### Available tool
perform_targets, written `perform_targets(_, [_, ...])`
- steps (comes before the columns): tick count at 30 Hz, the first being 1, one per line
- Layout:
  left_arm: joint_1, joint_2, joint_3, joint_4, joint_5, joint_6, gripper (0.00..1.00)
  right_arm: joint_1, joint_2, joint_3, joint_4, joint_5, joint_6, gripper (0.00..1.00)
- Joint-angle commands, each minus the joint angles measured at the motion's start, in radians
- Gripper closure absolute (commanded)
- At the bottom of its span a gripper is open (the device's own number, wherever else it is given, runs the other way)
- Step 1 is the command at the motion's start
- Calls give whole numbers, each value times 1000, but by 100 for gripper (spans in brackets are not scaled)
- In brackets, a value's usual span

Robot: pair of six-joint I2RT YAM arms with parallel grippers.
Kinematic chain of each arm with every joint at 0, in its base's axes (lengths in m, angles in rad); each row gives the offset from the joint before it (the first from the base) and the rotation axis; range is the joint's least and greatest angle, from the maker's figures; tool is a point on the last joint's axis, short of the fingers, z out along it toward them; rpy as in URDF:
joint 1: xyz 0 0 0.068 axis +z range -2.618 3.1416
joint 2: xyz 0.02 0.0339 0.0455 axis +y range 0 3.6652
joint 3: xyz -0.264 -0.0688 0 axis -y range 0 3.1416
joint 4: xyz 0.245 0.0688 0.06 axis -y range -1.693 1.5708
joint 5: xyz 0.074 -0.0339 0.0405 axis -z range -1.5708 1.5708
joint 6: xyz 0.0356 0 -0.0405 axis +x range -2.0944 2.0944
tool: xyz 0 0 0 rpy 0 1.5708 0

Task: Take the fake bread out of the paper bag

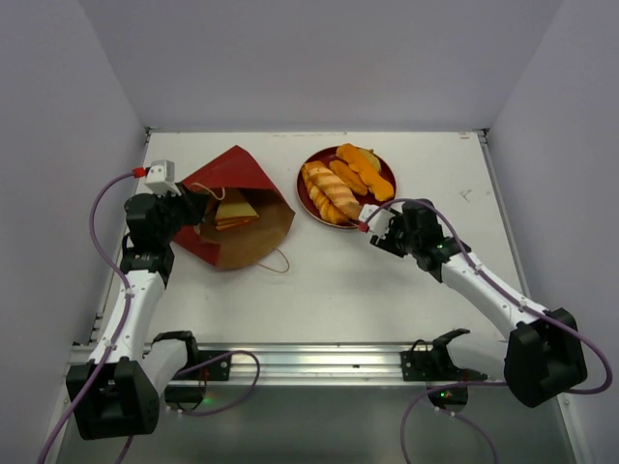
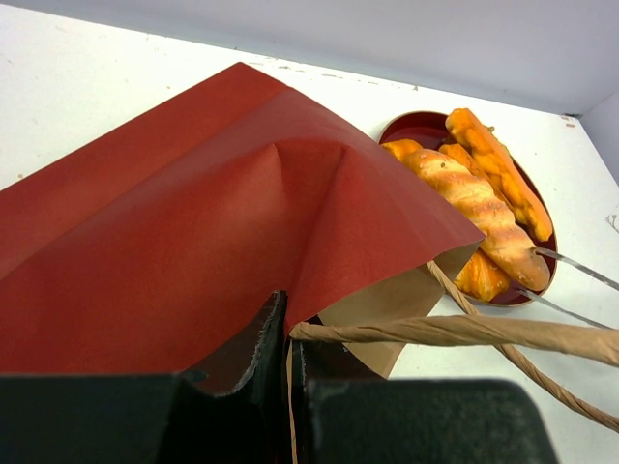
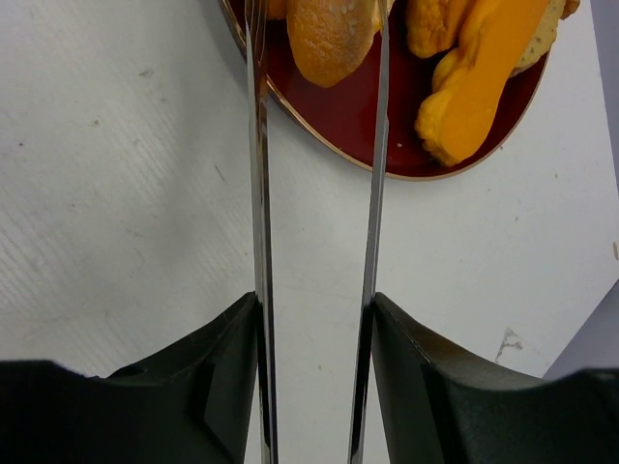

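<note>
The dark red paper bag (image 1: 237, 184) lies on its side at the left with its brown mouth toward the plate. A yellow sandwich wedge (image 1: 232, 211) shows inside it. My left gripper (image 1: 189, 208) is shut on the bag's upper rim (image 2: 288, 329), beside a cord handle (image 2: 455, 331). Several golden breads (image 1: 334, 188) lie on the dark red plate (image 1: 385, 166). My right gripper (image 1: 382, 235) is half open around thin metal tongs (image 3: 259, 193). The tongs' two blades stand apart, either side of the end of a loaf (image 3: 329, 39) on the plate (image 3: 358, 116).
The other cord handle (image 1: 279, 261) loops onto the white table in front of the bag. Grey walls close in the table's left, back and right. A metal rail (image 1: 309, 358) carrying the arm bases runs along the near edge.
</note>
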Motion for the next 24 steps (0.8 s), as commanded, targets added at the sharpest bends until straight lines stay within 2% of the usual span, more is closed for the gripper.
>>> perform_targets(1, [8,-12,-6,28,11,22,91,1,-37,68,-34,-56,57,49])
perform_targets(11, [8,-14,-5,28,11,20,90,1,-52,182,-113,-123,172,49])
perform_targets(17, [8,-14,-6,29,17,22,91,1,-51,209,-128,-146,196,53])
perform_targets(21, [8,-12,-8,34,27,19,91,1,-61,269,-229,-246,245,55])
perform_targets(24, [6,-11,-8,37,33,20,91,1,-68,332,-338,-429,265,56])
